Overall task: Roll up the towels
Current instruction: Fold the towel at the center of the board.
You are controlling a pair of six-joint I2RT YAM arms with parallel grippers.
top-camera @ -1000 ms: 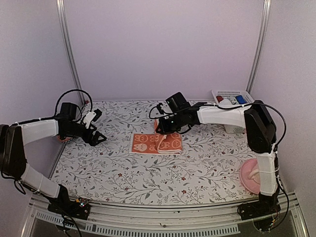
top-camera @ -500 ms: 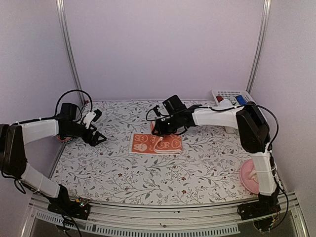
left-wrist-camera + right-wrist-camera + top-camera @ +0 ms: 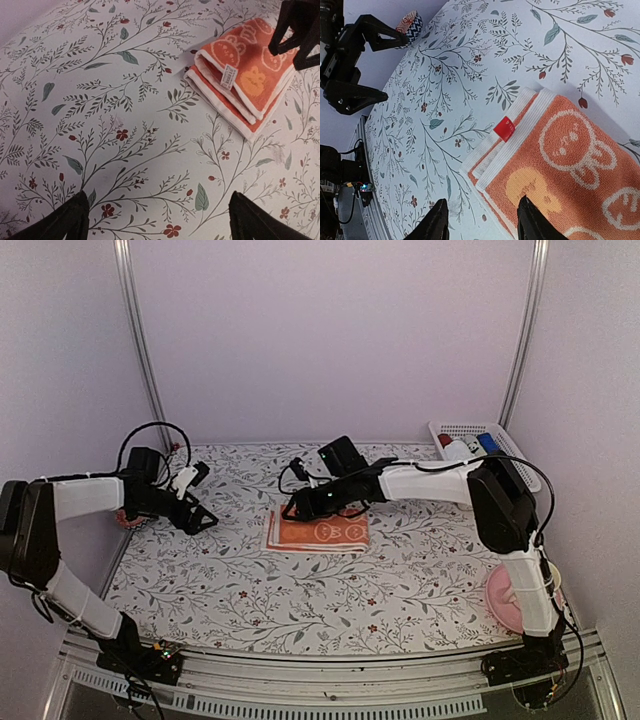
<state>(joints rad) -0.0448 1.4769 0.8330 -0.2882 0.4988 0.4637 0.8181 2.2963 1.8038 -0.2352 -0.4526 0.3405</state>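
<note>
table [image 3: 250,580]: white floral-print top, towel at its middle
walls [image 3: 330,340]: plain pale lilac, 3 sides
towel [image 3: 325,532]: orange, folded flat
left gripper [image 3: 159,196]: spread wide, gripping nothing, left of towel
right gripper [image 3: 482,202]: jaws apart, over towel's left edge
basket [image 3: 470,430]: behind-right of towel

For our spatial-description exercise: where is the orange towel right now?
In the top view, the folded orange towel lies centrally on the floral table, right gripper over its left end, left gripper farther left.
</note>
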